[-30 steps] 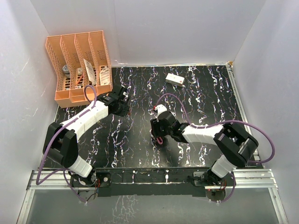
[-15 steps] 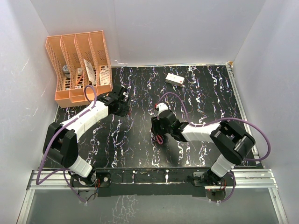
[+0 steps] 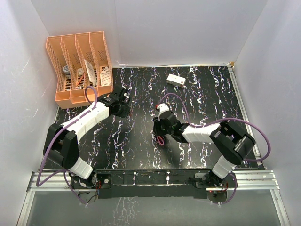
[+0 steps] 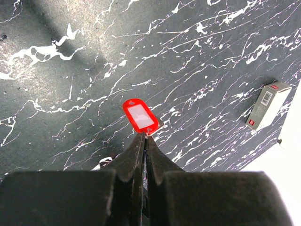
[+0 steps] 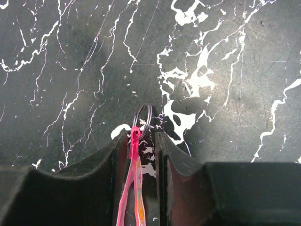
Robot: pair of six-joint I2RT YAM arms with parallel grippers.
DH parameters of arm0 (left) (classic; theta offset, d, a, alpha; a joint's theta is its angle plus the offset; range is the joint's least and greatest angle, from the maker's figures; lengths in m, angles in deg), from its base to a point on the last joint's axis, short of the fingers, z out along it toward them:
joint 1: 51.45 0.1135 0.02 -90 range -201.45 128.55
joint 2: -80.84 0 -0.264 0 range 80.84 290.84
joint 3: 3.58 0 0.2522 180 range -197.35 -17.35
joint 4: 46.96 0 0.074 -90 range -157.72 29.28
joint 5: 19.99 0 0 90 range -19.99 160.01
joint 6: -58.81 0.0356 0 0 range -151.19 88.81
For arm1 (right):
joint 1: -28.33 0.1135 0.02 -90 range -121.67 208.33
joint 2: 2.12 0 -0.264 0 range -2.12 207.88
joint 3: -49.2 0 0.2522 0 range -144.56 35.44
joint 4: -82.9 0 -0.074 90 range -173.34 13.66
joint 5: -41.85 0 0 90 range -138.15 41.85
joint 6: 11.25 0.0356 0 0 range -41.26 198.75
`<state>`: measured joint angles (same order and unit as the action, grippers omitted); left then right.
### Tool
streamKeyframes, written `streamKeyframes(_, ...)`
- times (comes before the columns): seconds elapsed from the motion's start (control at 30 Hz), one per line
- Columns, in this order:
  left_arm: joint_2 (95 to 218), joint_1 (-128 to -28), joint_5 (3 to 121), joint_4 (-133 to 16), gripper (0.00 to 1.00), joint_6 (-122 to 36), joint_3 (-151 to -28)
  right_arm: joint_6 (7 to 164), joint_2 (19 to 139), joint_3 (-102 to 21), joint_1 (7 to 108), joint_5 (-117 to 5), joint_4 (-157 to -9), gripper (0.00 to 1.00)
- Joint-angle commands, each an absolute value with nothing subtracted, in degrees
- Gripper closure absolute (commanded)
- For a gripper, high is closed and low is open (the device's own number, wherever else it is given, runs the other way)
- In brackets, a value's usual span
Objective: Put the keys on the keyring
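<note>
**Right of centre: claw closes in on the ring, red key waits**

Right claw (image 5: 141, 137) stands narrow around the keyring (image 5: 136, 132). Its pink tag (image 5: 133, 188) runs between the jaws and the ring pokes out just past the tips. A gap shows beside the tag, so there's no pinch yet. Well apart, the left claw (image 4: 143, 137) is clamped tight on the red key (image 4: 139, 116) over the surface (image 4: 70, 56). The step in hand looks like securing the ring. Next comes a firm pinch, then bringing key and ring together.
</note>
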<state>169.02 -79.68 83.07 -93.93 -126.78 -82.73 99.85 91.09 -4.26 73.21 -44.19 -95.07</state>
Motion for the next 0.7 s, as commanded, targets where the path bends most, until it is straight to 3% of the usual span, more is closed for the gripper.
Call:
streamKeyframes(0.0,166.6,-79.4,83.4,-94.5,1.0,-126.7,-81.9,99.6,92.7,-4.5,73.2,-43.2,-94.1,0.72)
streamKeyframes(0.1,166.6,-79.4,83.4,-94.5,1.0,-126.7,-81.9,99.5,92.9,-4.6,73.2,-43.2,-93.8,0.77)
streamKeyframes(0.3,166.7,-79.4,83.6,-94.4,1.0,-126.7,-81.8,99.2,91.3,-3.3,73.2,-43.8,-95.4,0.98)
streamKeyframes(0.67,165.9,-79.3,82.8,-89.5,1.0,-124.9,-82.4,95.7,79.2,-1.6,69.0,-50.0,-101.8,1.0)
